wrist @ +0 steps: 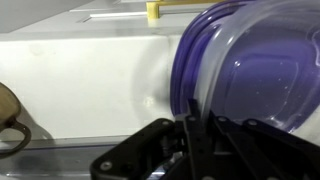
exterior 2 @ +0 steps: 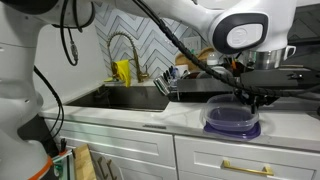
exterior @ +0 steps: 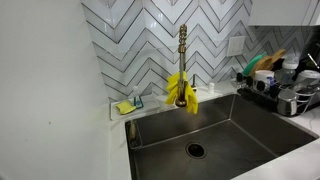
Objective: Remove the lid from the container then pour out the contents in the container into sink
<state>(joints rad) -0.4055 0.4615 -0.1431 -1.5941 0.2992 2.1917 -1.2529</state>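
A clear, open container (exterior 2: 232, 122) with its purple lid under it stands on the white counter (exterior 2: 150, 118), beside the sink. The sink is a deep steel basin in both exterior views (exterior: 245, 128) (exterior 2: 118, 99), with a round dark drain (exterior: 195, 150). My gripper (exterior 2: 247, 97) is at the container's far right edge. In the wrist view its fingers (wrist: 194, 122) are close together on the rim of the clear container (wrist: 250, 70). The container is empty.
A brass faucet (exterior: 183, 50) (exterior 2: 122, 45) with yellow rubber gloves draped on it stands behind the sink. A dish rack (exterior: 285, 90) (exterior 2: 185, 75) full of dishes sits beside the basin. A sponge (exterior: 125, 107) lies at the back corner.
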